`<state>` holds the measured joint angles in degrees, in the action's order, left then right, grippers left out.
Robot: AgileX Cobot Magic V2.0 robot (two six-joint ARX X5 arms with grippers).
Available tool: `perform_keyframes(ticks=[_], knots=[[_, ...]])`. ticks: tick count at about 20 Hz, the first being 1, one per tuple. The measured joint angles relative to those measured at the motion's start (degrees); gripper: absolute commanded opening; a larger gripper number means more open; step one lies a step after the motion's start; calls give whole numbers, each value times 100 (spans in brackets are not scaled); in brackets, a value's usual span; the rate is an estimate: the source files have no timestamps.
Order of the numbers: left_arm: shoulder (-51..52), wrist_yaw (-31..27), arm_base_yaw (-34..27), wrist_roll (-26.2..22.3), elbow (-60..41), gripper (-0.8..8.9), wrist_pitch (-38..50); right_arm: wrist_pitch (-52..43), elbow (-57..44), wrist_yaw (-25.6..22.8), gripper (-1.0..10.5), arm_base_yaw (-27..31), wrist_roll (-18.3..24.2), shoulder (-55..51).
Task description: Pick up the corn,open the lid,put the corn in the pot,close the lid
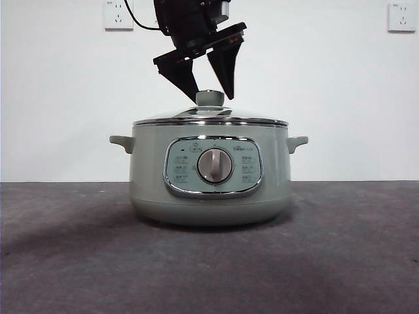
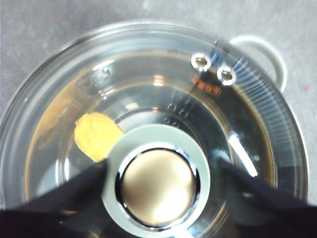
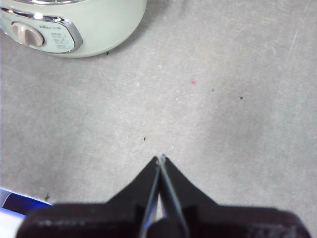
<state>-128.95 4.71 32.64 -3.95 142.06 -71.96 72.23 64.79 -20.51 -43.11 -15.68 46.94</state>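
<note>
Spread either side of the lid's knob (image 2: 157, 182), the left gripper (image 1: 208, 82) fingers (image 1: 226, 67) suit that sole handhold on heavy, slippery, breakable glass lid (image 1: 211, 116), corn (image 2: 97, 135) beneath; right gripper (image 3: 161, 159) fingers pressed together.

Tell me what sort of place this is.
Probably a lab or test bench, not a kitchen: the pot sits alone on a grey mat before a bare white wall with sockets, and a robot's left pincer hangs over the lid.

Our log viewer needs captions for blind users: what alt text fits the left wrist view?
Looking down through the glass lid, closed on the green pot, with the yellow corn lying inside. The left end effector is open, one jaw on each side of the lid's knob.
</note>
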Motion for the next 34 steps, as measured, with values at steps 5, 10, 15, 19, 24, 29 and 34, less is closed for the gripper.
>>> perform_keyframes(ticks=[5, 10, 15, 19, 24, 29, 34], knots=[[201, -4, 0, 55, 0, 692, -48, 0, 0, 144, -7, 0, 0, 2], [986, 4, 33, 55, 0, 249, -378, -2, 0, 149, -2, 0, -17, 2], [1904, 28, 289, 57, 0, -4, -378, -2, 0, 149, -2, 0, -20, 9], [2752, 59, 479, 247, 0, -3, -378, -2, 0, 149, -2, 0, -20, 9], [3410, 151, 494, 573, 2, -3, -378, -2, 0, 146, -2, 0, -20, 9], [3536, 151, 461, 610, 0, -3, -380, -2, 0, 146, -2, 0, -20, 11], [3530, 120, 420, 219, 0, -3, -380, -2, 0, 146, -2, 0, -20, 13]])
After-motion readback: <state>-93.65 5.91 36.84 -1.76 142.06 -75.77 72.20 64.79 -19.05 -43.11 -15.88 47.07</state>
